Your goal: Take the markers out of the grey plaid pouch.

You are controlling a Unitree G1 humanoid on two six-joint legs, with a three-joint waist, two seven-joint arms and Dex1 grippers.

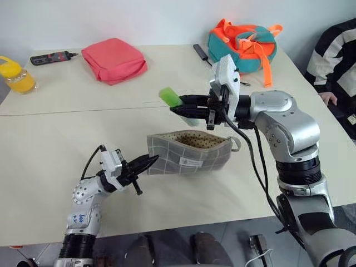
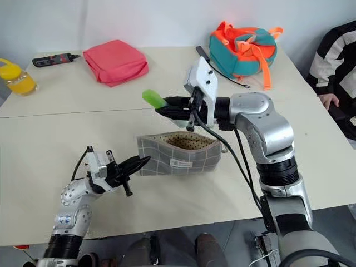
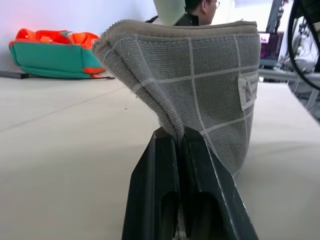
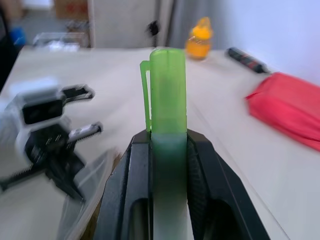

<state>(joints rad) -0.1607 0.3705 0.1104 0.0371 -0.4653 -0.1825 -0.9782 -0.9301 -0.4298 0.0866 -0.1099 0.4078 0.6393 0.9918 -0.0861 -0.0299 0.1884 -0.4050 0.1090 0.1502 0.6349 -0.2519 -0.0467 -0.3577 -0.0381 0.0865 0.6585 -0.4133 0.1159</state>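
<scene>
Pink pouch (image 1: 114,60), teal bag (image 1: 243,44), orange bottle (image 1: 16,75) behind grey plaid pouch (image 1: 189,153).

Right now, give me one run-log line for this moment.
left gripper: shut on grey plaid pouch corner | right gripper: shut on green-capped marker, above open pouch | table

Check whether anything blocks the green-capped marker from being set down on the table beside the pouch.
Nothing visible does. The right pincer holds the marker above the open grey plaid pouch, and the table around it lies bare. The left pincer pinches the pouch's end.
</scene>
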